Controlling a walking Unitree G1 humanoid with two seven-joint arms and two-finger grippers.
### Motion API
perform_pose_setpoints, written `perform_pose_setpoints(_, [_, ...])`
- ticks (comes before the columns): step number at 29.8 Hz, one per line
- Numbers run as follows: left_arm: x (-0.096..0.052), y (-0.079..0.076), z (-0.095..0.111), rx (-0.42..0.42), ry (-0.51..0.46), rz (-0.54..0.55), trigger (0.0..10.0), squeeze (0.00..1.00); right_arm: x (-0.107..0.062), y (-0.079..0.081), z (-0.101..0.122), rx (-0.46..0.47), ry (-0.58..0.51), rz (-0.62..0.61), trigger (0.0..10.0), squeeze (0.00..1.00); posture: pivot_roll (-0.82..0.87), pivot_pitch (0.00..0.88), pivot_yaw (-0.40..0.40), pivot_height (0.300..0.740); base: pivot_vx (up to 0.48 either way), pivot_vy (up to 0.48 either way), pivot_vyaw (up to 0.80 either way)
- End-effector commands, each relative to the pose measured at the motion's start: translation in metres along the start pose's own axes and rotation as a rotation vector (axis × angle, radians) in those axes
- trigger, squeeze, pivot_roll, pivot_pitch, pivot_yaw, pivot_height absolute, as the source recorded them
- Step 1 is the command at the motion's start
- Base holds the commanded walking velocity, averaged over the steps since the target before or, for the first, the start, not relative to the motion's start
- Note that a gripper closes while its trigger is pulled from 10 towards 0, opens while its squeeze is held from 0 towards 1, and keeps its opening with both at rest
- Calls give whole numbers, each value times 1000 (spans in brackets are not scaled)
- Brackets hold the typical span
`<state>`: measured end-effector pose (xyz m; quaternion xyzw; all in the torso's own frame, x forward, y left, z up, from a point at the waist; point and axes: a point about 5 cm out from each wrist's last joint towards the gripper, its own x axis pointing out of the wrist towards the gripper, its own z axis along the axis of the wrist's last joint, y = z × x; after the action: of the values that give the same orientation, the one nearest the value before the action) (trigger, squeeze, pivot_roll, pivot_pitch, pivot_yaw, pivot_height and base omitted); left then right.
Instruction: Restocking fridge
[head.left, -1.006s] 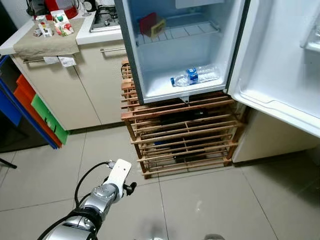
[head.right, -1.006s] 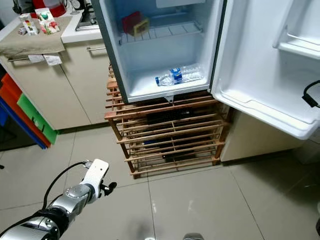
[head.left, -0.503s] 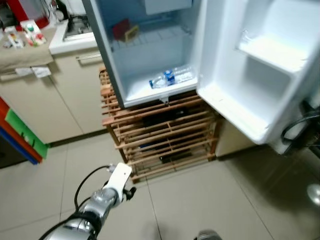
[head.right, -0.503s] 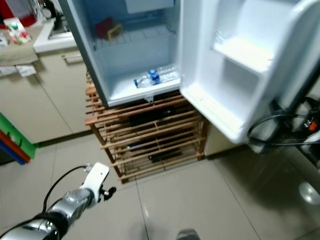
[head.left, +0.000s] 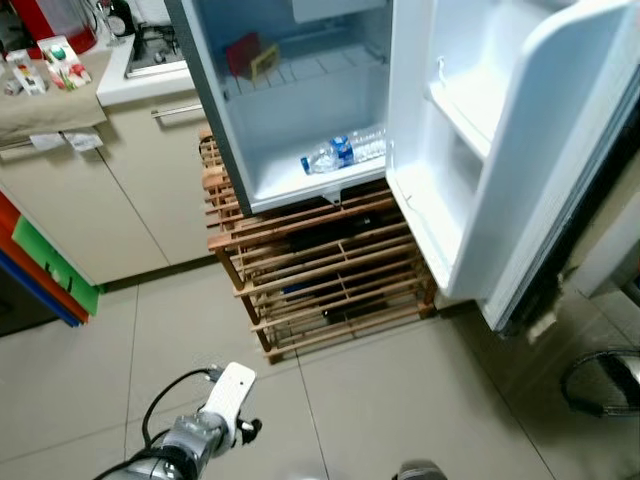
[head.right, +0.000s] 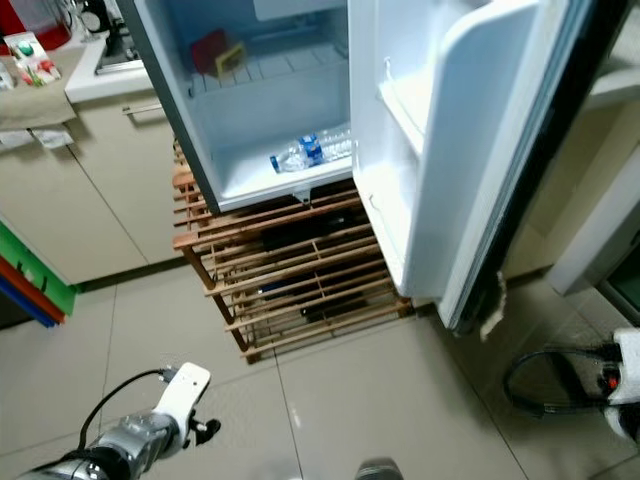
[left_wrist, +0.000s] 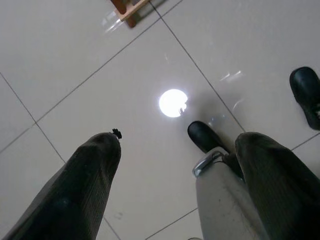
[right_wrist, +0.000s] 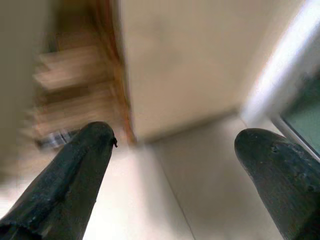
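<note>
The small fridge (head.left: 300, 115) stands open on a wooden slat rack (head.left: 325, 275). A clear water bottle (head.left: 345, 152) with a blue label lies on its floor. A red box (head.left: 241, 52) and a yellow one sit on the wire shelf above. The white door (head.left: 500, 150) stands about half open, its shelves bare. My left arm (head.left: 215, 425) hangs low over the floor tiles. The left gripper (left_wrist: 180, 142) is open with nothing between its fingers. My right gripper (right_wrist: 175, 135) is also open and holds nothing, in a blurred view of the rack and a beige cabinet.
A beige counter (head.left: 95, 190) at the left carries a cloth with small packets (head.left: 45, 75) and a hob. Coloured panels (head.left: 45, 265) lean at the far left. A black cable loop (head.right: 550, 380) shows at the lower right. My feet (left_wrist: 205, 136) stand on glossy floor tiles.
The fridge door has swung from wide open to about half open. The black cable at the right has dropped lower. My left arm has sunk lower. The camera has shifted.
</note>
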<state>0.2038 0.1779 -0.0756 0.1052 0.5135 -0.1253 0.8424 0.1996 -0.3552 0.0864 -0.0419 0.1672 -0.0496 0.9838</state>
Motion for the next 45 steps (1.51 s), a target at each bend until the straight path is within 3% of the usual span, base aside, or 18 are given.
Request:
perform_pose_setpoints(1, [-1,6,-3,-19,10,21,10000,0,4,8,11,21,-61,24,10000,0,-236,0,129,740,0,0,0])
perform_pose_setpoints(8, [-1,6,-5,-21,24,1,10000,0,10,38,14,146,-80,196,10000,0,-234,0,130,740,0,0,0])
perform_pose_setpoints(11, [-4,16,-15,3,62,50,10000,0,16,84,26,79,-81,391,10000,0,-225,0,123,740,0,0,0])
perform_pose_setpoints(15, [-6,21,-21,9,79,75,10000,0,20,120,46,38,-132,515,10000,0,-222,0,117,740,0,0,0])
perform_pose_setpoints(16, [-6,22,-22,6,84,79,10000,0,19,141,58,36,-172,591,10000,0,-220,0,116,740,0,0,0])
perform_pose_setpoints(17, [-6,22,-22,6,84,79,10000,0,19,141,58,36,-172,591,10000,0,-220,0,116,740,0,0,0])
perform_pose_setpoints(19, [-6,23,-25,9,91,87,10000,0,9,181,79,29,-243,766,10000,0,-213,0,109,740,0,0,0])
perform_pose_setpoints(23, [-5,19,-19,13,78,85,10000,0,11,184,83,26,-244,761,10000,0,-208,0,104,740,0,0,0])
perform_pose_setpoints(25, [-4,18,-13,37,54,94,10000,0,21,171,76,23,-218,671,10000,0,-203,0,97,740,0,0,0])
perform_pose_setpoints(26, [-4,20,-3,44,2,118,10000,0,31,157,68,7,-192,556,10000,0,-201,0,95,740,0,0,0])
perform_pose_setpoints(28, [-11,32,52,-28,-304,246,10000,0,46,125,49,10,-135,249,10000,0,-194,0,82,740,0,0,0])
perform_pose_setpoints(29, [-11,32,52,-28,-304,246,10000,0,46,125,49,10,-135,249,10000,0,-194,0,82,740,0,0,0])
perform_pose_setpoints(31, [-21,36,86,-103,-514,207,10000,0,47,121,35,72,-114,110,10000,0,-183,0,76,740,0,0,0])
perform_pose_setpoints(33, [-27,36,106,-149,-618,183,10000,0,46,125,29,75,-105,93,10000,0,-177,0,70,740,0,0,0])
perform_pose_setpoints(34, [-45,31,151,-205,-816,134,10000,0,46,138,25,57,-111,109,10000,0,-169,0,66,740,0,0,0])
perform_pose_setpoints(35, [-45,31,151,-205,-816,134,10000,0,46,138,25,57,-111,109,10000,0,-169,0,66,740,0,0,0])
perform_pose_setpoints(37, [-66,21,188,-209,-967,111,10000,0,48,148,25,52,-138,125,10000,0,-163,0,62,740,0,0,0])
perform_pose_setpoints(45, [-125,22,237,-340,-1256,123,10000,0,60,164,35,105,-203,95,10000,0,-96,0,12,740,0,0,0])
